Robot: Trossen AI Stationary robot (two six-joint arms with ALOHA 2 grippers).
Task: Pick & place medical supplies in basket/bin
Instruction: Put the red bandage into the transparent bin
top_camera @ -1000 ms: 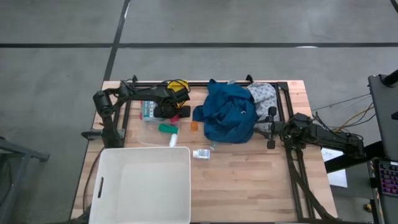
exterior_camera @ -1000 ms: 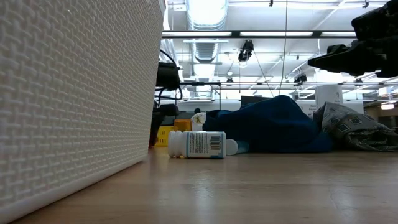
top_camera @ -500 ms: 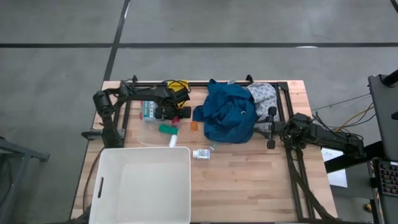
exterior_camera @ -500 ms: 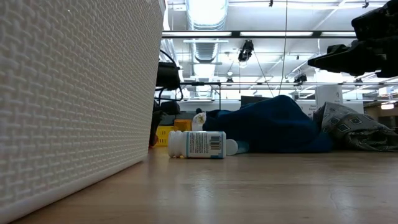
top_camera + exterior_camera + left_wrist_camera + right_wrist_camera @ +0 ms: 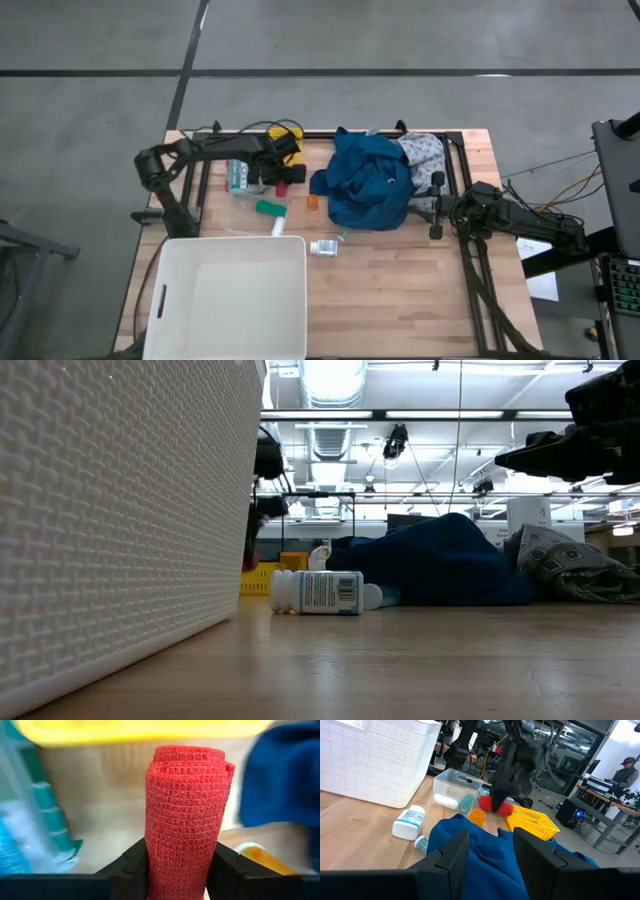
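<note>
red mesh roll (image 5: 186, 815) sits pinched between the closed fingers of our left tool (image 5: 281, 180), which hangs in the upper left of the high frame, just beside the yellow basket (image 5: 287, 142) at the far edge of the desk (image 5: 400, 290). our right tool (image 5: 437, 207) waits at the right of the frame, partly open and holding nothing, its fingers (image 5: 455, 851) over the blue garment (image 5: 368, 182). the grey speckled cloth (image 5: 424, 153) lies just beside that garment toward the upper right. below our left tool lie a green roll (image 5: 268, 208), an orange bottle (image 5: 312, 203) and a white tube (image 5: 278, 226); a white bottle (image 5: 323, 247) lies near the middle. the white bin (image 5: 228, 298) fills the lower left of the frame and we see nothing in it.
</note>
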